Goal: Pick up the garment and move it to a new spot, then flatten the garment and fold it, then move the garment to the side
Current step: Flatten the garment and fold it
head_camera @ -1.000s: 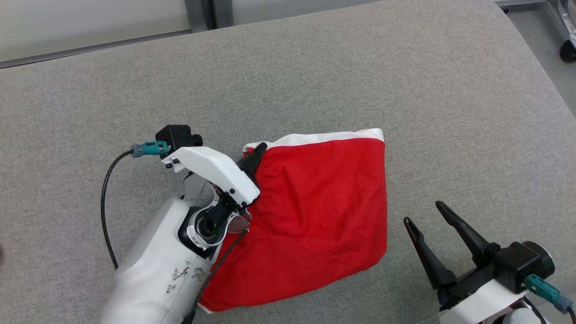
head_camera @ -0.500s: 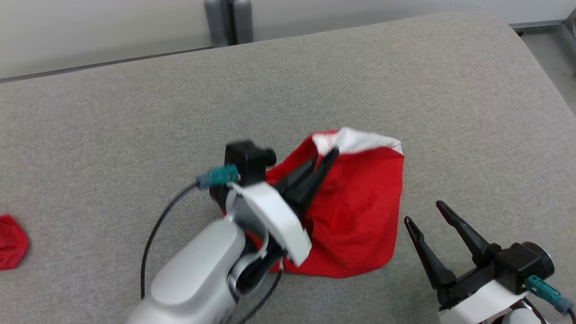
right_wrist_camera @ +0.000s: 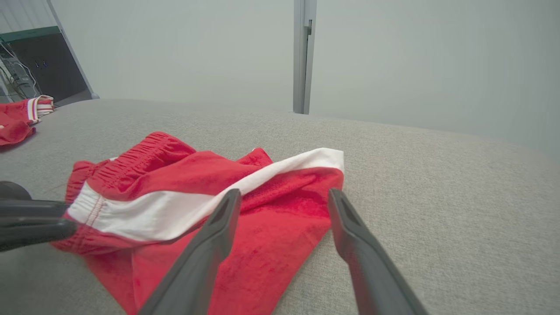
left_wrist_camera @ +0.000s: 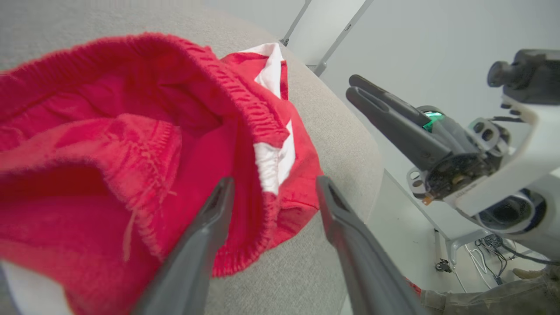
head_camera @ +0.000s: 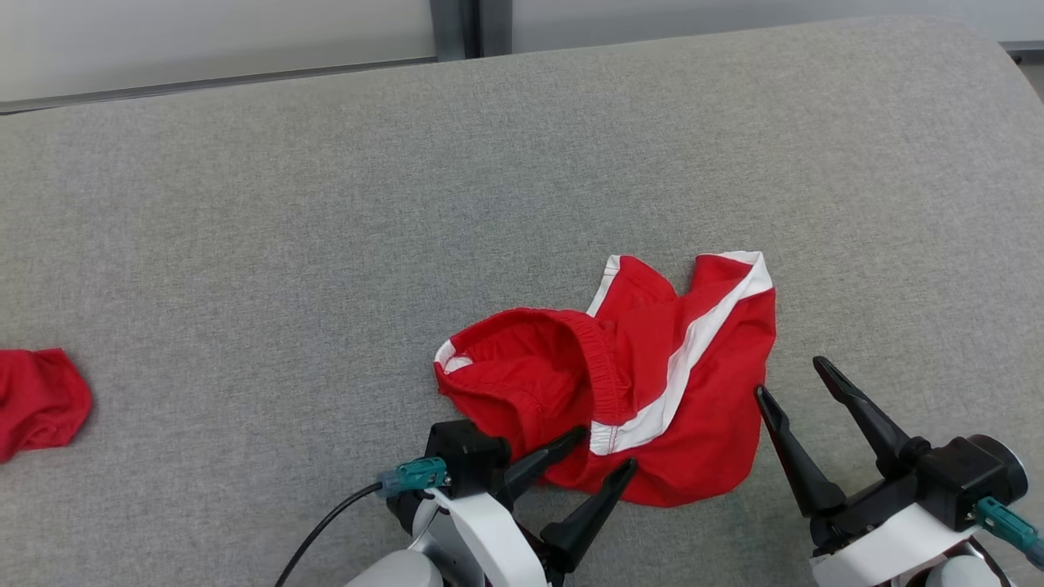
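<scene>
The garment (head_camera: 644, 375) is a pair of red shorts with white side stripes, lying crumpled on the grey cushion, its elastic waistband turned up toward the left. My left gripper (head_camera: 603, 452) stands open at the garment's near edge, fingers apart with nothing between them. In the left wrist view the garment (left_wrist_camera: 131, 144) bunches just beyond my open left gripper (left_wrist_camera: 273, 188). My right gripper (head_camera: 787, 379) is open just right of the garment, holding nothing. The right wrist view has the garment (right_wrist_camera: 197, 197) in front of my open right gripper (right_wrist_camera: 284, 194).
A second red garment (head_camera: 37, 399) lies at the far left of the grey cushioned surface (head_camera: 326, 204); in the right wrist view this red cloth (right_wrist_camera: 22, 118) has striped trim. A wall and a grey post (head_camera: 457, 24) stand behind the cushion's far edge.
My left gripper let go of the garment and opened, pulling back toward me. The garment dropped into a crumpled heap. The head camera has also shifted.
</scene>
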You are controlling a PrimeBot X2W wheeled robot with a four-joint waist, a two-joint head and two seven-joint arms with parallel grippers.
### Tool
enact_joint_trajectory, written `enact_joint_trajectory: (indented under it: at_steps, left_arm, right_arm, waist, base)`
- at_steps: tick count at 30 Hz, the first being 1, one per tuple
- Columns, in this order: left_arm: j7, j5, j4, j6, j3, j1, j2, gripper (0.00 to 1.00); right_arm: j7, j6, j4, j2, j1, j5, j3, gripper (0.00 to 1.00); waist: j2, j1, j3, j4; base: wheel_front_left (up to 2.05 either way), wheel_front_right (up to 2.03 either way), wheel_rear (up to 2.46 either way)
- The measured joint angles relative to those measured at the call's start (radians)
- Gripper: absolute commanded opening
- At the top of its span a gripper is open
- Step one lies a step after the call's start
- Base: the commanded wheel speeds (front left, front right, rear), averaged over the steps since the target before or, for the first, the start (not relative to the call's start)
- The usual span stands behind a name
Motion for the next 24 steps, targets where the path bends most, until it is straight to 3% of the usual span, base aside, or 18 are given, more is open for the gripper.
enact_joint_trajectory:
  at_steps: [7, 8, 10, 19, 24]
  left_arm:
    - [0.012, 0.016, -0.028, 0.037, 0.007, -0.019, 0.009, 0.98]
    - [0.017, 0.014, -0.028, 0.040, 0.009, -0.019, 0.011, 0.79]
    - [0.032, 0.012, -0.027, 0.047, 0.008, -0.022, 0.016, 0.00]
    - [0.067, -0.005, -0.058, 0.065, 0.016, -0.016, 0.061, 0.00]
    - [0.064, -0.010, -0.165, 0.091, 0.062, 0.018, 0.175, 0.00]
  right_arm:
    - [-0.001, 0.000, 0.009, 0.006, -0.009, -0.001, 0.012, 1.00]
    - [-0.001, 0.000, 0.011, 0.006, -0.009, 0.000, 0.012, 1.00]
    - [-0.002, 0.000, 0.013, 0.006, -0.009, 0.004, 0.009, 1.00]
    - [-0.009, 0.000, 0.015, 0.009, -0.004, 0.007, -0.010, 1.00]
    - [-0.010, 0.000, 0.015, 0.005, 0.016, 0.017, -0.021, 1.00]
  waist:
    - [0.0000, 0.0000, -0.012, -0.002]
    - [0.0000, 0.0000, -0.014, -0.004]
    - [0.0000, 0.0000, -0.015, -0.010]
    - [0.0000, 0.0000, -0.009, -0.007]
    - [0.0000, 0.0000, -0.013, 0.022]
  base:
    - [0.00, 0.00, 0.00]
    - [0.00, 0.00, 0.00]
    - [0.00, 0.00, 0.00]
    - [0.00, 0.00, 0.00]
    - [0.00, 0.00, 0.00]
